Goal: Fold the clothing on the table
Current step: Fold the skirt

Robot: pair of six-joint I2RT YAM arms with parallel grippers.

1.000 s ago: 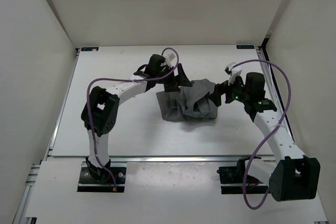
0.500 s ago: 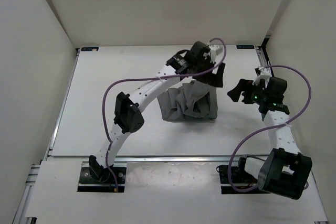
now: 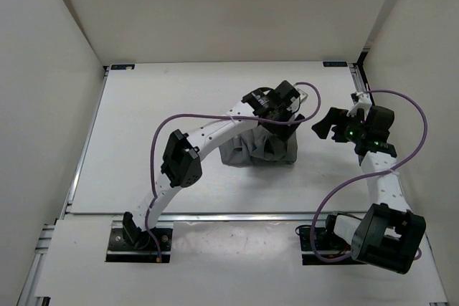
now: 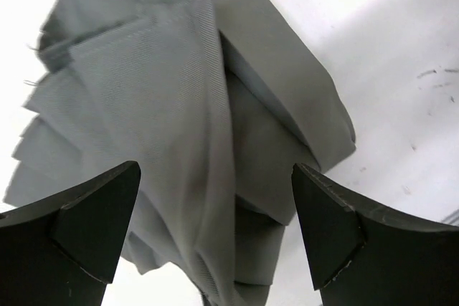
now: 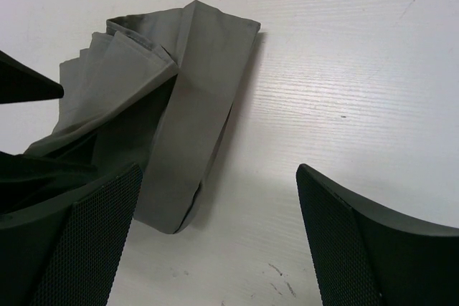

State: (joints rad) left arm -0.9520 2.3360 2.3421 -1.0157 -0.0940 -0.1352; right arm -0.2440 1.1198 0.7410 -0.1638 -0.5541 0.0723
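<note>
Left gripper (image 4: 215, 177): The jaws are spread wide and hold nothing. In the top view it hangs over the heap's 1 o'clock corner. In the wrist view grey cloth fills the gap below the fingers. I cannot tell whether they touch it.

Clothing (image 3: 258, 150): It is a bunched grey pleated heap on the table (image 3: 143, 141), just to the 3 o'clock side of the table's middle. Loose pleats fan out on one side and a flatter doubled band runs along the other. The layers lap over each other unevenly, so I judge the fold unfinished.

Right gripper (image 5: 219, 170): It is also wide open and empty. It sits off the heap's 2 o'clock side, clear of the cloth and facing it. Its wrist view shows the band's edge ahead and bare table between the fingers.

Step in hand: I read this as choosing a fresh grip on the heap, with the left arm leading.

Doing it well: I want the left fingers to come down astride a single edge of the band, not the loose pleats. They should close only once both pads bracket the cloth. I bring the right gripper in low from 3 o'clock to take the matching corner, so both arms can lift and lay the layer evenly.

Watch for: Pinching several layers at once would drag the whole heap. The left arm reaches far across, so I keep the two wrists apart.
</note>
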